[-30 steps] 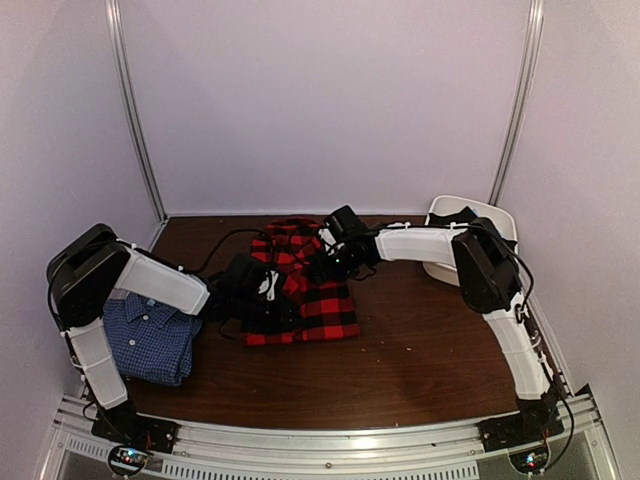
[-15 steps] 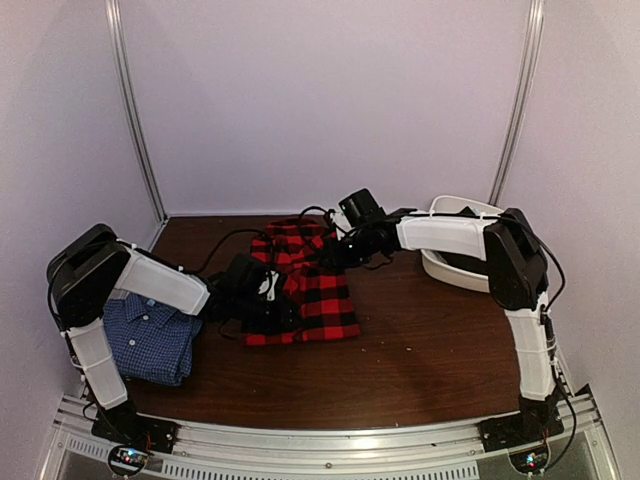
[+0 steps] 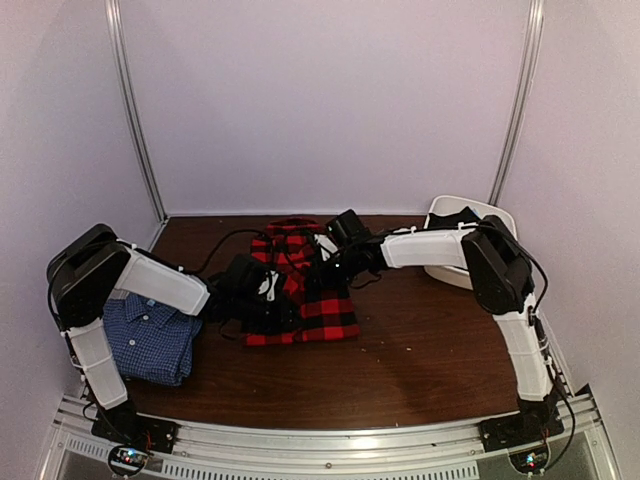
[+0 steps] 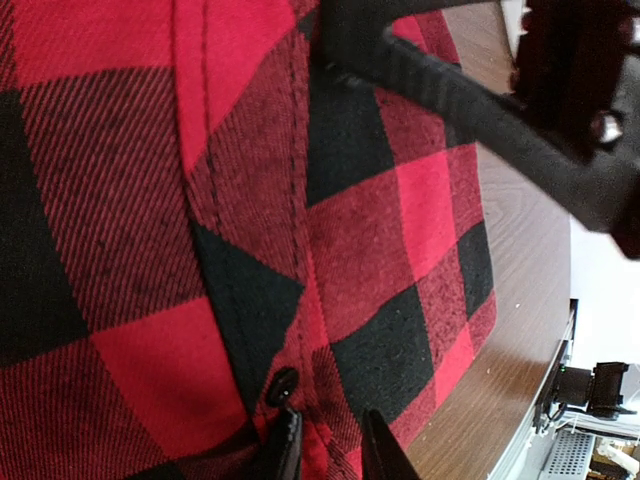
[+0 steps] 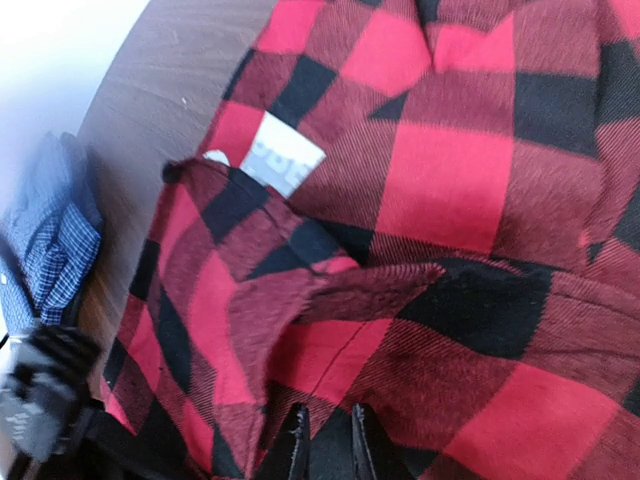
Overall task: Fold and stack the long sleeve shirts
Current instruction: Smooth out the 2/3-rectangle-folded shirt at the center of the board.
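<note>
A red-and-black buffalo-plaid flannel shirt [image 3: 318, 300] lies rumpled and partly folded at the middle of the brown wooden table [image 3: 420, 350]. A blue fine-check collared shirt [image 3: 150, 340] lies folded near its left front corner.

table [image 3: 420, 350]: dark wood | white tub [image 3: 500, 213]: far right, dark item inside

On the brown wooden table [image 3: 420, 350], the red-and-black plaid flannel shirt [image 3: 310, 300] lies about the centre. The folded blue fine-check shirt [image 3: 150, 340] sits at its 8 o'clock, by the table's left edge, apart from it. The white plastic tub [image 3: 440, 212] stands at 2 o'clock, in the far right corner. The left gripper [image 3: 272, 308] meets the plaid shirt at 9 o'clock, the right gripper [image 3: 325, 265] at 1 o'clock.
</note>
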